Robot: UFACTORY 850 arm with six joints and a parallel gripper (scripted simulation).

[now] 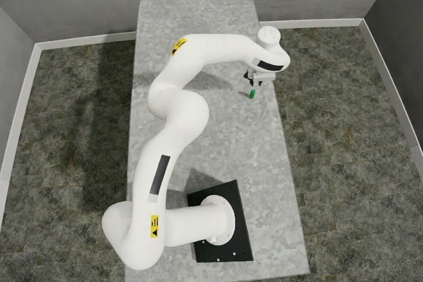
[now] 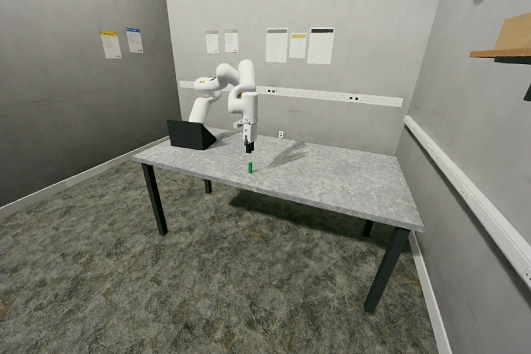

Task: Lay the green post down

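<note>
One arm reaches out over your table (image 2: 326, 187), wrist pointing straight down, its gripper (image 2: 248, 150) hanging just above the green post (image 2: 250, 167), fingers partly apart and holding nothing. Your post stands upright near the table's front edge.
</note>
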